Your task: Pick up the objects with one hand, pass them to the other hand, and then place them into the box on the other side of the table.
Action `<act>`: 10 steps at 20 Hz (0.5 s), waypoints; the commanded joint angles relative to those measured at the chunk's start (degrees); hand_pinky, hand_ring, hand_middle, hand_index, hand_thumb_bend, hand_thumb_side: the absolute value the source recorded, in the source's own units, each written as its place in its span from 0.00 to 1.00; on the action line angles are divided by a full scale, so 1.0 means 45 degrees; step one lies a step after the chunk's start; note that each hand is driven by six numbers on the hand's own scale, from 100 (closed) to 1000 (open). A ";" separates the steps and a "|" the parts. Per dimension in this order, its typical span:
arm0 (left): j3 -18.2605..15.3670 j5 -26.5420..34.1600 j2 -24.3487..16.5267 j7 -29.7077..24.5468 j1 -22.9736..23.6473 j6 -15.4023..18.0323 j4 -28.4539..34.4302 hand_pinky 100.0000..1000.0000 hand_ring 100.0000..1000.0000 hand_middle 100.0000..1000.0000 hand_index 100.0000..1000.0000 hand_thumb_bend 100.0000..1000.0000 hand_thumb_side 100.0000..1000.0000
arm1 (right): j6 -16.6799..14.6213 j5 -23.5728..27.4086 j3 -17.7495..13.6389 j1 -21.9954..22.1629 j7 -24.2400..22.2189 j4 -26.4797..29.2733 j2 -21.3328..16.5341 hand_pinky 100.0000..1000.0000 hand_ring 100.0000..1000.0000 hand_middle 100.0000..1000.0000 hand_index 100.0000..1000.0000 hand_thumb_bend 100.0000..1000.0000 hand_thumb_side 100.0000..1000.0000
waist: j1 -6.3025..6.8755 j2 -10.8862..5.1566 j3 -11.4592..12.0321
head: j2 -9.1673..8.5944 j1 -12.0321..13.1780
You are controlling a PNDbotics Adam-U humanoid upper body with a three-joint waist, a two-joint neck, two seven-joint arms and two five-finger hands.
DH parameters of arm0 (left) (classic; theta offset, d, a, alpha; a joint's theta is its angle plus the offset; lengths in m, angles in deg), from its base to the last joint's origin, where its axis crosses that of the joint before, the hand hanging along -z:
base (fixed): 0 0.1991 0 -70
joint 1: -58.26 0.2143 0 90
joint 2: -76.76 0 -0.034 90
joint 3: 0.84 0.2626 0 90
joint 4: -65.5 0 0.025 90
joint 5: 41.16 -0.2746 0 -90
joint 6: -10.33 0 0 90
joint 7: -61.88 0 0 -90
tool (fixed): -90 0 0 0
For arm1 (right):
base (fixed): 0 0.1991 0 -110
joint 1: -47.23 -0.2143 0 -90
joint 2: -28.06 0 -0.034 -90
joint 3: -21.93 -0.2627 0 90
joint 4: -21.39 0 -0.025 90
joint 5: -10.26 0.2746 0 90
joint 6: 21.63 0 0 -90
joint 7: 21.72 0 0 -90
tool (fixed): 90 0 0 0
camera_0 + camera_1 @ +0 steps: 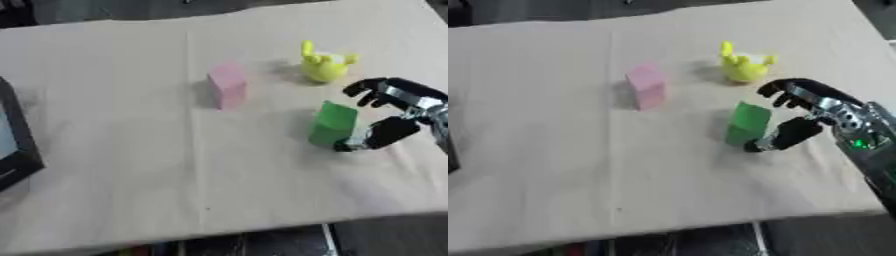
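Head stereo pair, looking down; both share table (131, 175), slightly blurred, askew.

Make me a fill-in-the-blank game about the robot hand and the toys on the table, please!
1. The right robot hand is reaching for the block coloured ____.
2. The pink block stands to the ____ of the green block.
3. The toy farthest back on the table is the colour ____.
4. The dark box sits at the table's ____ edge.

Missing words: green; left; yellow; left
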 commanded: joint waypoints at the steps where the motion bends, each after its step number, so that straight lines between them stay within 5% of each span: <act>1: -0.0154 0.0088 -0.0449 -0.0012 -0.0098 0.0043 0.0270 0.87 0.74 0.81 0.84 0.68 0.65 | 0.0030 -0.0269 -0.0176 -0.0093 0.0131 -0.0109 -0.0126 0.84 0.81 0.84 0.87 0.67 0.15 | 0.0105 0.0070 0.0002 | -0.0021 -0.0001; 10: -0.0151 0.0096 -0.0388 -0.0001 -0.0073 0.0052 0.0284 0.87 0.74 0.81 0.84 0.67 0.64 | 0.0021 -0.0532 -0.0105 -0.0289 0.0207 -0.0554 -0.0115 0.84 0.81 0.81 0.85 0.64 0.14 | 0.0132 0.0193 0.0053 | -0.0037 0.0040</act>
